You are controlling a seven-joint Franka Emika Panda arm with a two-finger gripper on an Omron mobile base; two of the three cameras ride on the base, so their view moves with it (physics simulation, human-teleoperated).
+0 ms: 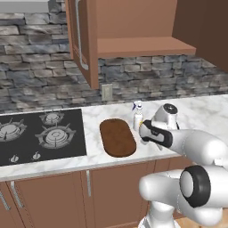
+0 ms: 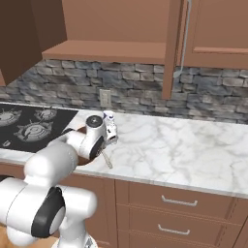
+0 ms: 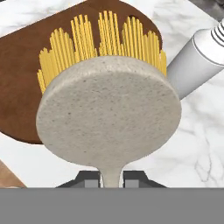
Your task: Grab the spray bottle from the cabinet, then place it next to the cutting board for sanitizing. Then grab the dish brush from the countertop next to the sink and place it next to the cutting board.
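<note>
From the left base view I see the spray bottle [image 1: 138,116] standing on the marble countertop [image 1: 200,111] just right of the cutting board [image 1: 117,137], my arm reaching beside it. From the right, a thin handle hangs below my gripper [image 2: 102,149]. In the hand view the fingers [image 3: 89,178] clamp the dish brush [image 3: 109,116] stem, its yellow bristles over the board.

End effector [image 3: 112,178] clamped, arm low
</note>
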